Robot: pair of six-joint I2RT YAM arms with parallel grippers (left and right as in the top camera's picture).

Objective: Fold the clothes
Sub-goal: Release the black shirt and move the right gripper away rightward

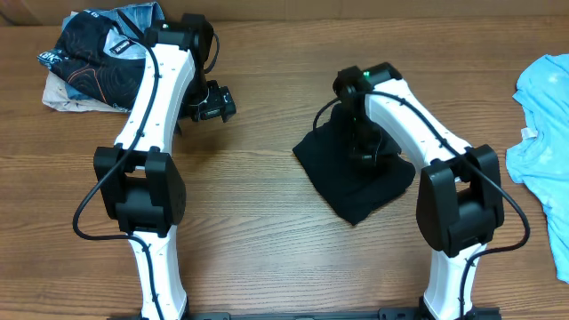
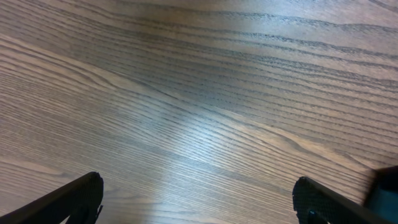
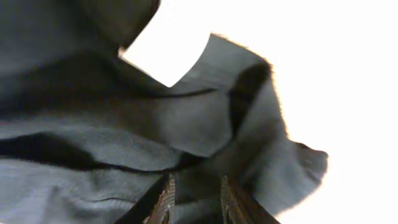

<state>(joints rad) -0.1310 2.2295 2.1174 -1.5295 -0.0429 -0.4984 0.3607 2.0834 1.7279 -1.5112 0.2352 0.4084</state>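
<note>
Overhead, upper left: heap of dark patterned garments (image 1: 93, 58) bunched on the desk (image 1: 258, 222), with something pale under its left edge. Just right of it, the left claw (image 1: 212, 102) hovers over bare wood, touching no cloth. Left wrist view: its fingers (image 2: 68, 202) sit at the two bottom corners, wide apart, nothing between them, only wood grain ahead.

Centre of frame: black shirt (image 1: 356, 178) folded into a compact, roughly square packet, lying rotated like a diamond, well apart from the other garments. The right claw (image 1: 363, 147) is above its upper part. Right wrist view: fingers (image 3: 166, 200) nearly together with black fabric seen in the gap, but opening, not clamped on the shirt. Folds of cloth fill the frame; background blown out white.

Right edge: light blue T-shirt (image 1: 542, 133) spread loose, partly out of frame, neither arm touching it.
</note>
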